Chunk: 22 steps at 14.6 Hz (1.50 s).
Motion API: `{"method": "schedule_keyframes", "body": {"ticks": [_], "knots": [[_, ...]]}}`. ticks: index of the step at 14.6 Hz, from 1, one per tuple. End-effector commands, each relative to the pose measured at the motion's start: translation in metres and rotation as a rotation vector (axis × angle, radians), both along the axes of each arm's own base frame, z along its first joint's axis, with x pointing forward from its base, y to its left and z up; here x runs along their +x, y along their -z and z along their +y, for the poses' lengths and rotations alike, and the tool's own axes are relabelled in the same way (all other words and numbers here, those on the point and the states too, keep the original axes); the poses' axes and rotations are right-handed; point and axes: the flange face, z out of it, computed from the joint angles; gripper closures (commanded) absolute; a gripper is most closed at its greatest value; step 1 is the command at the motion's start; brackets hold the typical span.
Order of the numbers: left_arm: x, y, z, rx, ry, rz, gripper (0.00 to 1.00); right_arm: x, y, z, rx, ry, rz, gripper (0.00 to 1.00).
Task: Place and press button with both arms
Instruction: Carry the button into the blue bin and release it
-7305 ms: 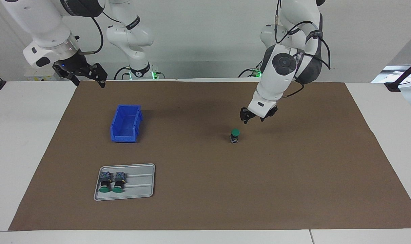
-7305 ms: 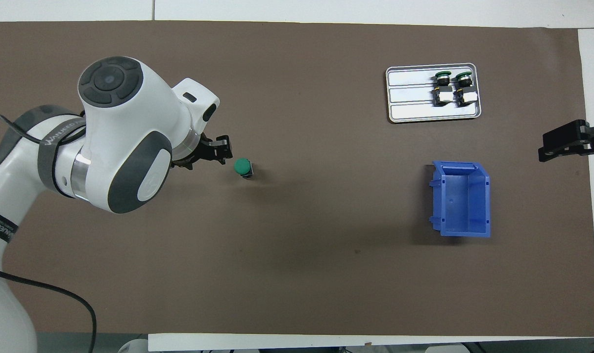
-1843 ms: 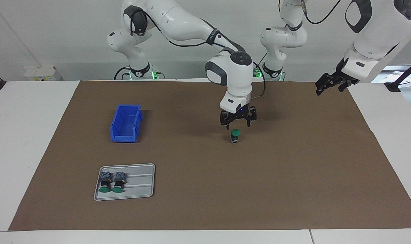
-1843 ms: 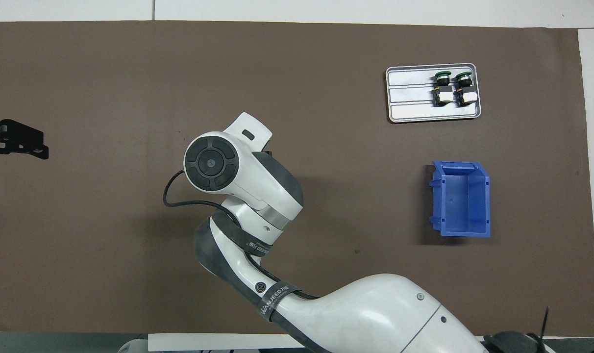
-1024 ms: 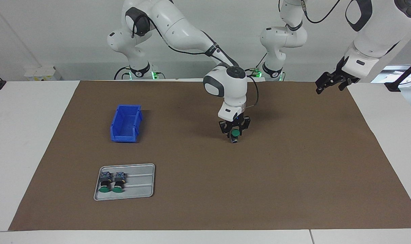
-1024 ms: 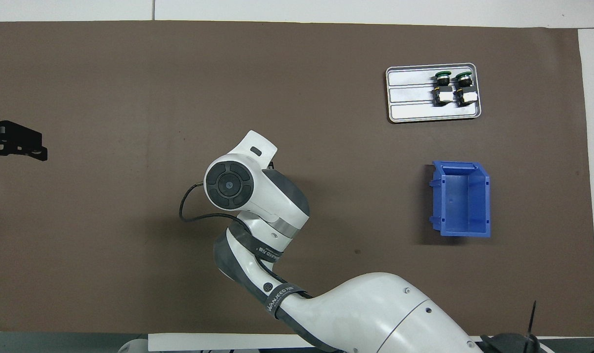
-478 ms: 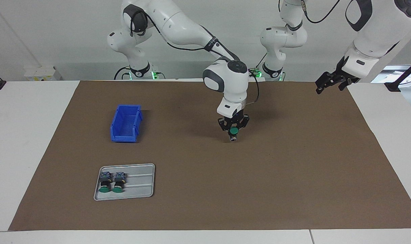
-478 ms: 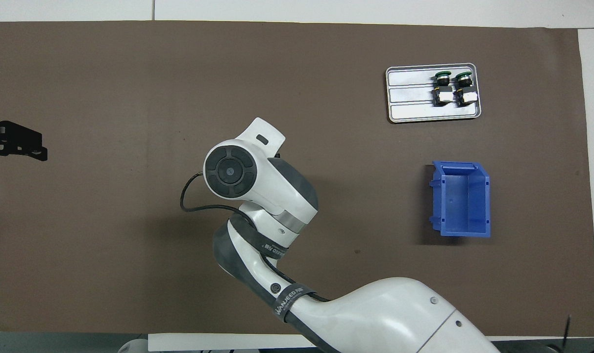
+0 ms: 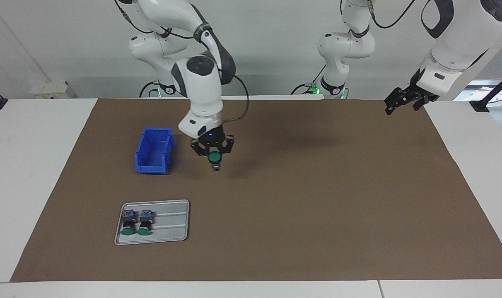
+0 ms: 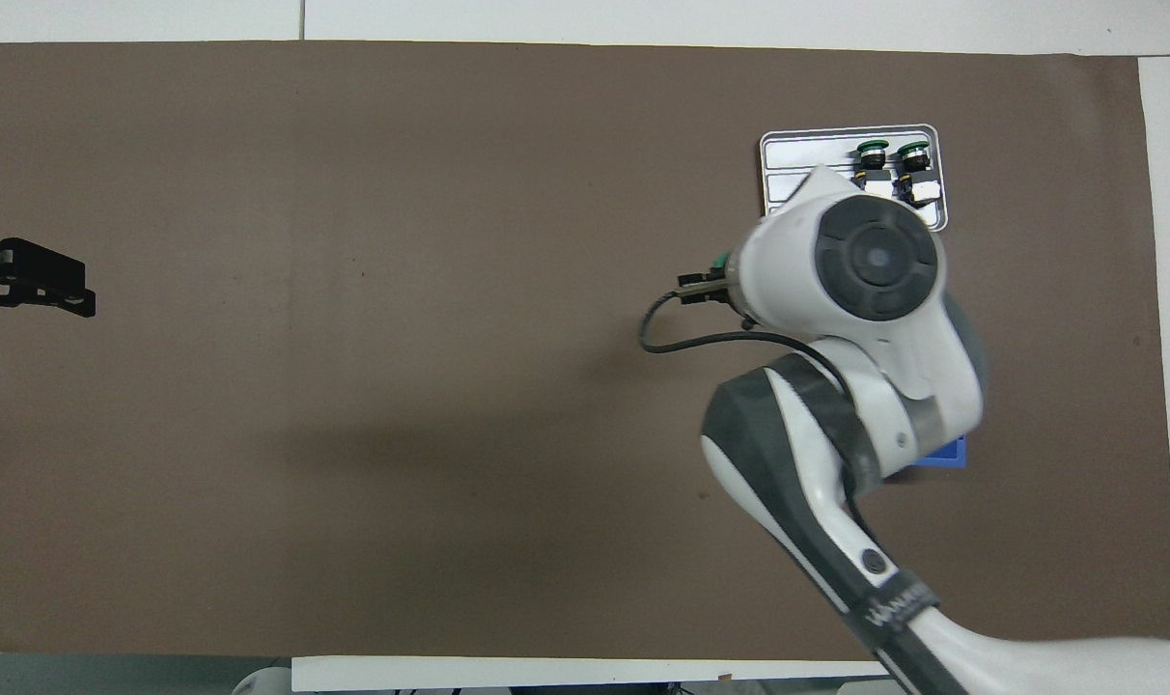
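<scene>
One brown mat (image 9: 317,215) covers white table (image 9: 27,165); right hand (image 9: 213,159) pinching button (image 9: 214,157); left hand (image 9: 402,102) spread.

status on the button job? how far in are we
Mid-carry. Done: the right gripper is shut on one button, lifted off the mat beside the blue bin. In hand: nothing placed yet; the button hangs over bare mat. Left: set it down, press it. The two other buttons lie in the tray, untouched. The left gripper waits, open, at the mat's edge by its own end.
</scene>
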Motion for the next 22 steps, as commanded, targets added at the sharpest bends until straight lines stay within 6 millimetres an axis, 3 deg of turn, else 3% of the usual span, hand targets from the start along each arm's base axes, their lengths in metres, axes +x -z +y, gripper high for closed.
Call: {"method": "schedule_keyframes", "body": {"ticks": [1, 3, 6, 8, 11, 17, 22], "knots": [[-0.005, -0.005, 0.002, 0.010, 0.007, 0.004, 0.00, -0.043, 0.001, -0.066, 0.022, -0.038, 0.007, 1.00], [-0.005, -0.004, 0.003, 0.010, 0.010, 0.009, 0.00, -0.053, -0.003, -0.108, 0.025, -0.034, 0.040, 1.00], [-0.006, -0.005, 0.003, 0.010, 0.007, 0.007, 0.00, -0.055, 0.007, -0.153, 0.027, -0.007, 0.072, 1.00], [-0.006, -0.005, 0.001, 0.011, 0.007, 0.007, 0.00, -0.054, 0.015, -0.156, 0.026, -0.007, 0.087, 1.00], [-0.005, -0.006, -0.001, 0.010, 0.009, 0.001, 0.00, -0.051, 0.033, -0.177, 0.024, -0.010, 0.114, 1.00], [-0.005, -0.005, -0.002, 0.011, 0.010, 0.002, 0.00, -0.045, 0.080, -0.177, 0.016, -0.012, 0.165, 1.00], [-0.006, -0.005, -0.002, 0.011, 0.009, 0.004, 0.00, -0.044, 0.097, -0.177, 0.009, -0.017, 0.182, 1.00]]}}
